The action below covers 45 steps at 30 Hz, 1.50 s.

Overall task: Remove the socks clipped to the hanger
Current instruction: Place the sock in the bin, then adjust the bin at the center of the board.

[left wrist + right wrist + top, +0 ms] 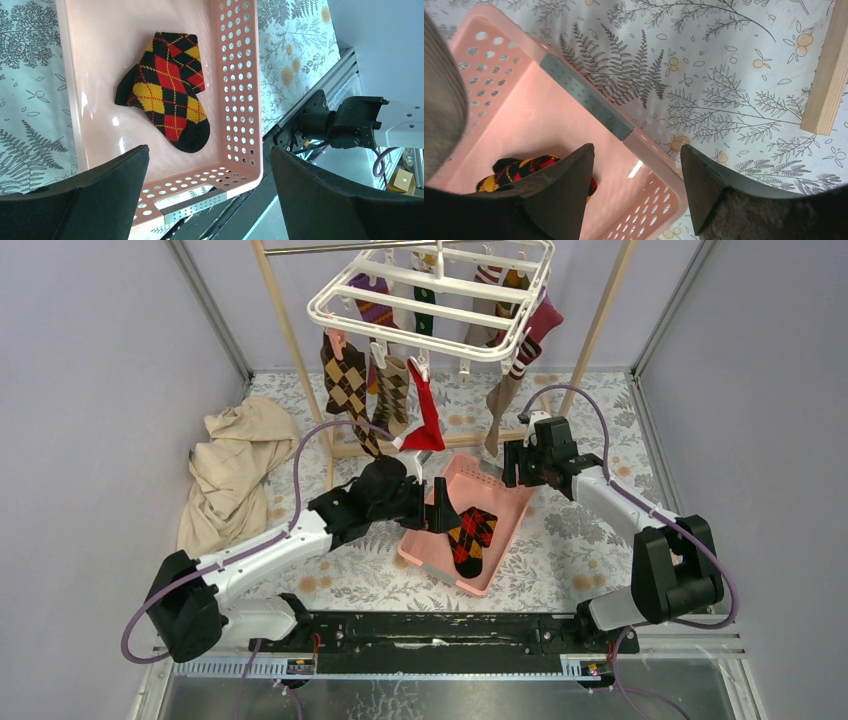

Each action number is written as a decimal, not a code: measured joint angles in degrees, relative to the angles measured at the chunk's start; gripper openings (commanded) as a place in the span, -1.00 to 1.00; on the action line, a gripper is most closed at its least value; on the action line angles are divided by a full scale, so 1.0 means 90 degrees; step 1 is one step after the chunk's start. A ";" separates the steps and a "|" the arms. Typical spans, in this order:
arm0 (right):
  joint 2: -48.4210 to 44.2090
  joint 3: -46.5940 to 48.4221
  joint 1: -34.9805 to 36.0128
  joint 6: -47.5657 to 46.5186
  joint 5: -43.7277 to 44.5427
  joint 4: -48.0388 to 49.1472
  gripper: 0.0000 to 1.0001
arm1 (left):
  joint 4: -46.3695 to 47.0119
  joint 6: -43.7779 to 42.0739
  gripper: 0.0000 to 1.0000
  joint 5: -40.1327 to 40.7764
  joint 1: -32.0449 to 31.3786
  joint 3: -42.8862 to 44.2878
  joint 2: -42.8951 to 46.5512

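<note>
The white hanger (430, 300) hangs at the top with several socks clipped under it, among them a brown argyle one (347, 385), a red one (427, 415) and a taupe one (498, 405). A black, red and yellow argyle sock (470, 538) (167, 90) (519, 170) lies loose in the pink basket (474, 483). My left gripper (440, 505) (209, 148) hovers open over the basket's left side, empty. My right gripper (515, 462) (636, 147) is open and empty above the basket's far right corner, close beside the taupe sock (439, 100).
A beige cloth (235, 470) lies heaped at the left. Light wooden poles (290, 340) (600, 320) stand on either side of the hanger, with a wooden base bar (826, 75) on the floral tablecloth. The basket's perforated wall (240, 75) runs beside the sock.
</note>
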<state>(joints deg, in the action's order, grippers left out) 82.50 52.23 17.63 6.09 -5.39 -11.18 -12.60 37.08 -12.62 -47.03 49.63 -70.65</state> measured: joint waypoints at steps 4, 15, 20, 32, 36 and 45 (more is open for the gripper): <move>0.0185 0.0000 0.0000 -0.0034 0.0143 0.0000 0.23 | -0.0075 -0.0027 0.97 0.0000 -0.0027 0.0000 0.0012; 0.0024 -0.0078 0.0170 0.0124 0.0444 -0.0119 -0.58 | -0.0168 -0.0080 0.97 0.0000 -0.0032 0.0000 0.0066; -0.0457 -0.0260 0.0255 0.0457 0.0629 -0.0376 -0.59 | -0.0172 -0.0114 0.97 0.0000 -0.0034 0.0000 0.0066; -0.1579 -0.0714 0.0848 0.1013 0.0663 -0.1032 -0.60 | -0.0177 -0.0199 0.97 0.0005 -0.0034 0.0005 0.0066; -0.1943 -0.1120 0.0911 0.1460 0.0658 -0.1166 -0.54 | -0.0197 -0.0221 0.97 0.0022 -0.0034 0.0019 0.0061; -0.2975 -0.1875 0.1001 0.2467 0.0488 -0.1559 -0.13 | -0.0301 -0.0233 0.97 0.0024 -0.0034 0.0053 0.0032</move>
<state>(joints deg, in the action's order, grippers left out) 55.72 35.35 26.63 28.29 -0.99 -25.21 -15.31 34.98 -12.40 -47.33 50.11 -70.37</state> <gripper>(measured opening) 0.317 0.987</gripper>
